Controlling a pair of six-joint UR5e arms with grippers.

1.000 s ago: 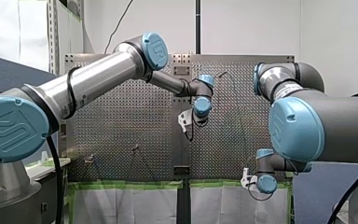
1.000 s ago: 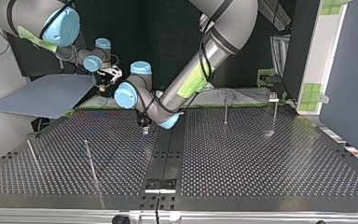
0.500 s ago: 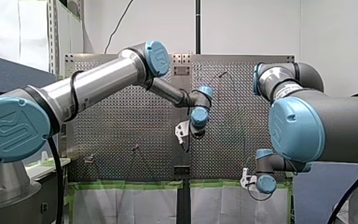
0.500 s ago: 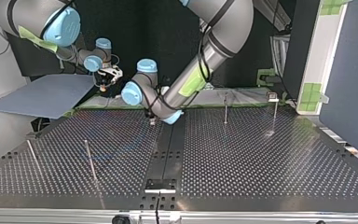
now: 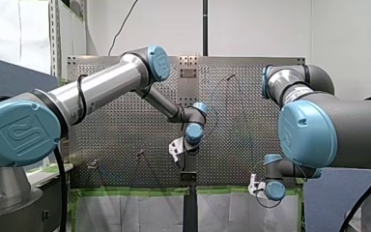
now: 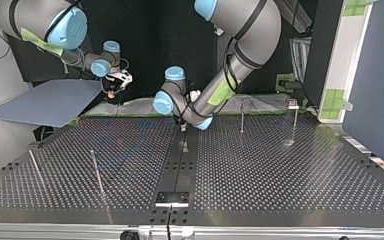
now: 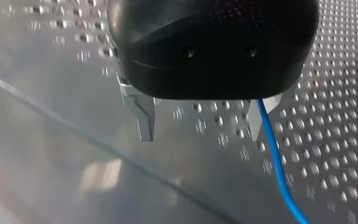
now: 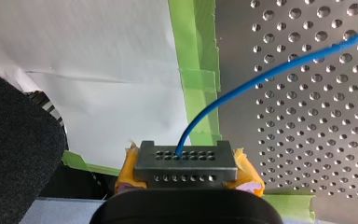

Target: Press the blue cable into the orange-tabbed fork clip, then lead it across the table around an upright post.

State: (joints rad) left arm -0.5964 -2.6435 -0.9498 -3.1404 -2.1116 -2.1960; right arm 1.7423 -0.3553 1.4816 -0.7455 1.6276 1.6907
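Two tools are on record, taken across the top view from its left side. My right tool [image 8: 186,156] hangs beyond the far edge of the worktop [image 6: 280,170], at about ten o'clock of that view. Its yellow pads [image 8: 244,175] are closed on a perforated metal block. The cable comes out at the middle of that block. It is a thin, smooth, bright blue strand with no kink in the length on show. It rises ahead of the tool, bends in one even curve, crosses the green tape [image 8: 198,70] and runs on over the perforated metal. White sheeting [image 8: 98,70] lies beside the tape, off the worktop.

Two thin upright posts [image 6: 96,170] stand at about eight o'clock of the worktop in the top view.

My left tool [image 7: 200,133] sits low over the dark centre strip [image 6: 180,165], at the worktop's twelve o'clock. Its metal fingers [image 7: 144,123] stand wide apart and grip nothing. The cable passes down just beside one finger, and contact cannot be confirmed. From there it trails away over the holes in a slack, gentle curve.

Two further posts [image 6: 241,115] stand upright between one and two o'clock of the worktop, near its far edge and well apart from my left tool. A small fitting [image 6: 292,103] shows at the top of the outer post, too small to identify.
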